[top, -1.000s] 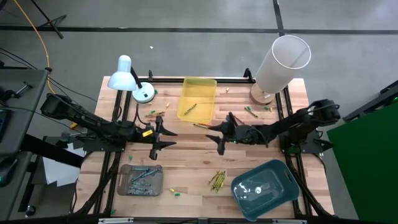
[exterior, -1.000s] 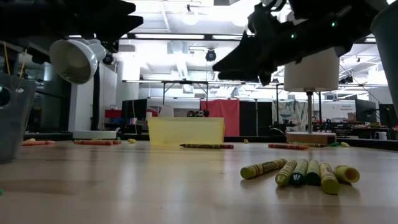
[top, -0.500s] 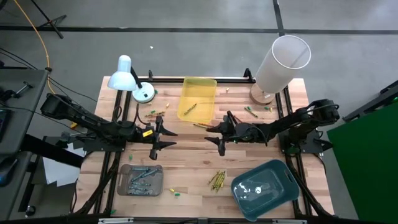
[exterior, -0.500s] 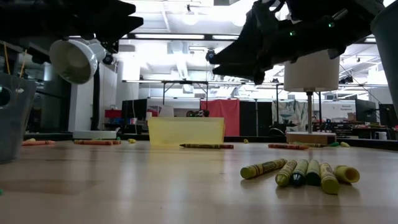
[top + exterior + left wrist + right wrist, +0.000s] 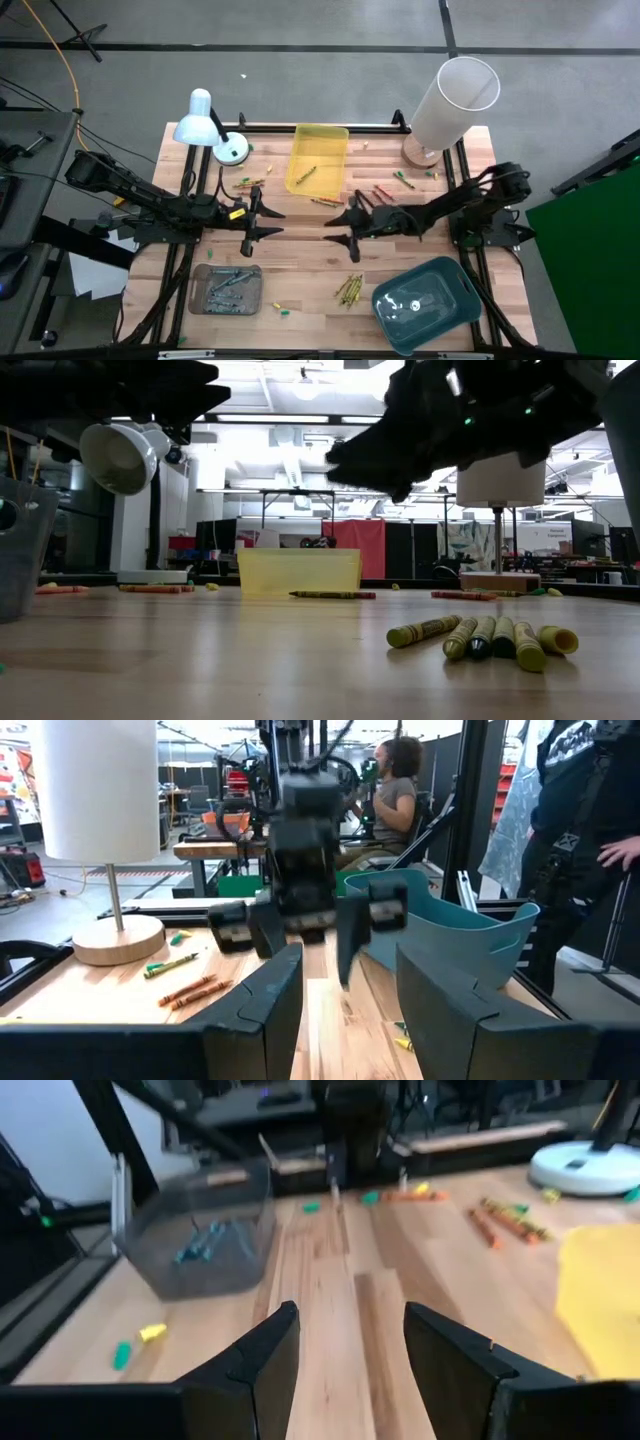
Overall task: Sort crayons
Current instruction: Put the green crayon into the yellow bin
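Observation:
Crayons lie scattered on the wooden table: a yellow-olive cluster (image 5: 349, 289) (image 5: 480, 637) near the front, one (image 5: 305, 176) inside the yellow tray (image 5: 330, 140), red-orange ones (image 5: 250, 183) (image 5: 380, 192), and green ones (image 5: 405, 180); small metal parts lie in the grey tray (image 5: 200, 300). My left gripper (image 5: 268, 224) (image 5: 350, 990) hovers open at the middle left, pointing level. My right gripper (image 5: 335, 230) (image 5: 345, 1350) hovers open facing it at the table's middle, tipped slightly down above bare wood. Neither has anything between its fingers.
A teal tray (image 5: 427, 303) stands at the front right. A desk lamp (image 5: 205, 125) and a white cylindrical lamp (image 5: 455, 95) stand at the back corners. A few crayons lie just beyond the right gripper. People show in the room behind (image 5: 395, 790).
My right gripper has moved toward the table's left and a little toward the near edge, sinking slightly and tipping its fingers downward. It stays open. My left gripper has kept still.

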Tool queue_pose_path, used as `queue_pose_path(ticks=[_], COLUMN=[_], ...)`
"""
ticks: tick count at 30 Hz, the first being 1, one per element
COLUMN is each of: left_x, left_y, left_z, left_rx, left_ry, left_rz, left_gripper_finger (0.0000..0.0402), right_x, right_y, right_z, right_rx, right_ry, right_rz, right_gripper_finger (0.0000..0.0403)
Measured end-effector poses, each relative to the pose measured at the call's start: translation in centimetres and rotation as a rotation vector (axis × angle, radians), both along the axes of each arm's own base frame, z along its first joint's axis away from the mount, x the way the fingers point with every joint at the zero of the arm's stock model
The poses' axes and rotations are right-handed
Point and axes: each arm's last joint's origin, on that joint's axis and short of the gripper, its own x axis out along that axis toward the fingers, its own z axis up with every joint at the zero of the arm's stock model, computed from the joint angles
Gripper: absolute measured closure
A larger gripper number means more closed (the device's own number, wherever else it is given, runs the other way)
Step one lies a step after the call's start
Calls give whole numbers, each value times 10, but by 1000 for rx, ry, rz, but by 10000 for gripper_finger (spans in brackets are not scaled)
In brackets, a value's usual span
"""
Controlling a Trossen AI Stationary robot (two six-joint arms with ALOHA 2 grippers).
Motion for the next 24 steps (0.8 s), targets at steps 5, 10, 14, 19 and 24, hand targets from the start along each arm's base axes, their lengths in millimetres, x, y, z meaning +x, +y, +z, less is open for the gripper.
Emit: queue_pose_path(ticks=[5,10,14,19,24], left_x=[0,0,0,0,0], left_y=[0,0,0,0,0], left_z=[0,0,-1,-1,-1], left_rx=[-1,1,2,0,1], left_ry=[-3,4,10,11,11], left_rz=[0,0,0,0,0], left_gripper_finger=[257,257,257,257,257], right_x=[36,58,62,60,52], right_y=[-2,-12,-14,-21,-35], right_z=[-16,-21,-22,-28,-39], right_rx=[-77,-237,-297,-247,-177], right_ry=[176,537,667,680,678], right_rz=[-55,-260,-395,-444,-516], right_gripper_finger=[226,226,226,226,226])
